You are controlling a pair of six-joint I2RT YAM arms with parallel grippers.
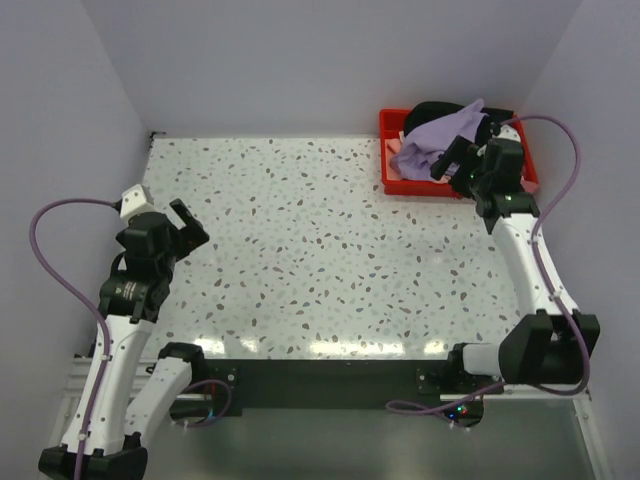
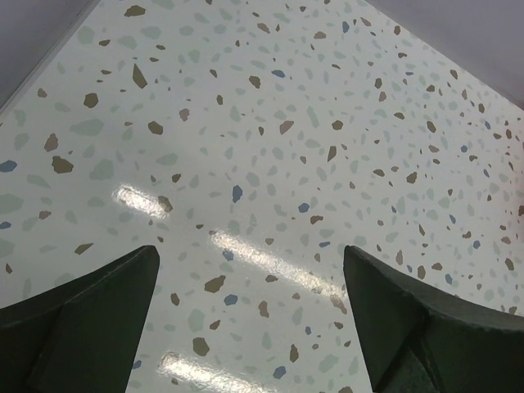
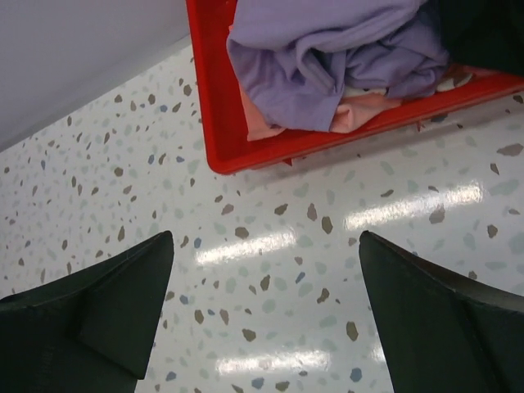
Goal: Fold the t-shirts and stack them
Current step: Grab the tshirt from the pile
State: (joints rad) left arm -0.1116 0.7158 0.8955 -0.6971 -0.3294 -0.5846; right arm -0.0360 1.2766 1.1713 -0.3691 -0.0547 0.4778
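The t-shirts lie crumpled in a red tray [image 1: 388, 150] at the table's far right. The lavender shirt [image 1: 432, 138] is on top, the black shirt [image 1: 430, 110] shows behind it, and the pale pink shirt [image 3: 360, 110] peeks out beneath the lavender one [image 3: 327, 57]. My right gripper [image 1: 455, 160] is open and empty, hovering just in front of the tray's near wall [image 3: 246, 155]; in the right wrist view [image 3: 266, 246] only bare table lies between its fingers. My left gripper [image 1: 190, 225] is open and empty over the table's left side, seen also in the left wrist view [image 2: 250, 262].
The speckled terrazzo table [image 1: 300, 250] spans the view between white walls. The left wall edge [image 2: 41, 74] runs close to the left gripper. Purple cables loop from both arms.
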